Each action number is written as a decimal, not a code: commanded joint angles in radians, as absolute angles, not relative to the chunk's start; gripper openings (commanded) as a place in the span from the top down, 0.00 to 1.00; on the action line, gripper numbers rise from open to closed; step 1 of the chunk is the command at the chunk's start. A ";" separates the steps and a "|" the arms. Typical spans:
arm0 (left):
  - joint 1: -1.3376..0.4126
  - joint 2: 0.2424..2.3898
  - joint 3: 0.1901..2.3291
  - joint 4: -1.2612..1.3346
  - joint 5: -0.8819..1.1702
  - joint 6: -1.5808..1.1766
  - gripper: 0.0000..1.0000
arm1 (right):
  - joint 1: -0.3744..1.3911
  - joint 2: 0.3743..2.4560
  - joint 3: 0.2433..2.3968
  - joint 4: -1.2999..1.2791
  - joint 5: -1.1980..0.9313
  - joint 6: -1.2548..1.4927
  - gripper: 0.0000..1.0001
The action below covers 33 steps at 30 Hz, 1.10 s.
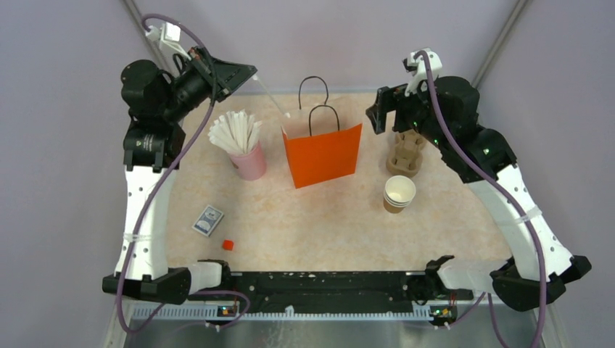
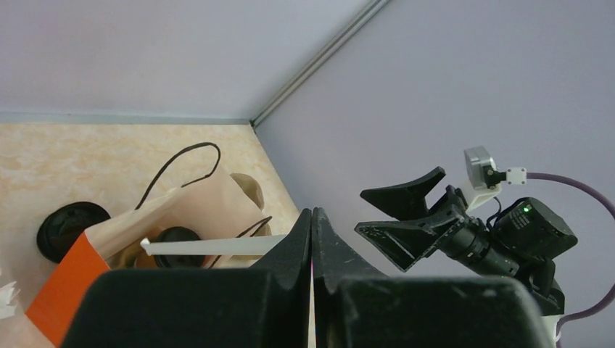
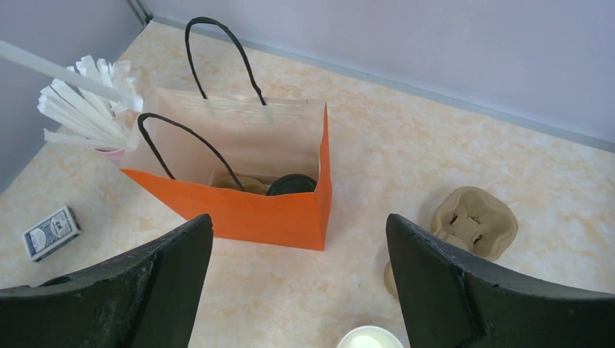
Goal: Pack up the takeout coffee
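Right jaws hang spread wide; left jaws pinch a straw (image 2: pixel 210 246). Coffee (image 3: pixel 291 185), seemingly lidded, sits in the bag (image 3: pixel 239 210) below and ahead of both. Likely light, crushable paper: grip the wall gently beneath the lid (image 2: pixel 176 238), kept upright.

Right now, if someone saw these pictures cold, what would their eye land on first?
The bright orange bag standing open mid-table, with the takeout coffee inside, its black lid showing. Next, the left pincer, raised and shut on a white wrapped straw whose tip reaches the bag's rim. Left of the bag, a pink cup bristles with more straws.
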<state>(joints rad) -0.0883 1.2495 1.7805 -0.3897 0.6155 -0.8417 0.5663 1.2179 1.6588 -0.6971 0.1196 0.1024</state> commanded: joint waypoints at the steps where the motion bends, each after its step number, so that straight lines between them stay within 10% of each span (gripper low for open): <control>1: -0.113 1.282 1.688 -0.204 0.647 -0.898 1.00 | 0.558 1.184 1.674 -0.658 0.149 0.077 0.13; 11: -0.269 1.358 1.482 -0.143 0.565 -0.858 1.00 | 0.558 1.179 1.641 -0.646 0.159 0.084 0.13; 18: -0.305 1.435 1.680 -0.357 0.493 -0.669 0.03 | 0.558 1.213 1.661 -0.676 0.133 0.125 0.13; 33: -0.305 1.139 1.623 -0.793 0.176 -0.345 0.01 | 0.558 1.245 1.655 -0.734 0.140 0.417 0.05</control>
<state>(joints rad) -0.3073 1.2575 1.7473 -0.6537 0.3153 -0.4622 0.5663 1.2991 1.6638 -0.7708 0.1127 0.2977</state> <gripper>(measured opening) 0.987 0.929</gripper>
